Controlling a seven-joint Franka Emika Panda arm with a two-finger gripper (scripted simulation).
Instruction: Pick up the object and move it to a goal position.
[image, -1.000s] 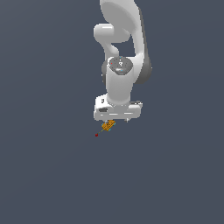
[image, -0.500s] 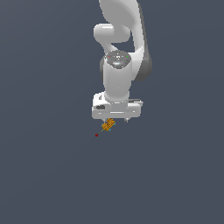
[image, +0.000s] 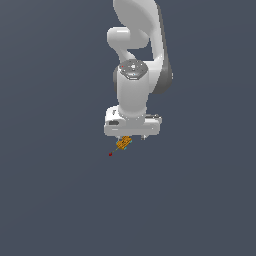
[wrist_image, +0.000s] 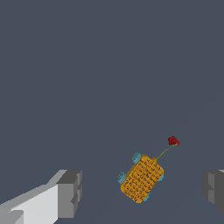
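Spread wide, the white gripper (image: 132, 136) of the Panda arm (image: 134, 85) hangs over a bare grey floor (image: 55, 200), its two grey-tipped fingers (wrist_image: 70, 192) well apart and touching nothing. Between them, seen from the wrist camera, lies the object (wrist_image: 141, 178), a small orange-yellow blocky piece with cyan flecks at its corners, set at a slant. From the exterior view it shows just under the gripper's lower edge, toward that view's left. A thin line runs from the piece to a tiny red dot (wrist_image: 173, 141) close beside it; in the exterior view that dot (image: 110, 154) sits lower and further toward the view's left.
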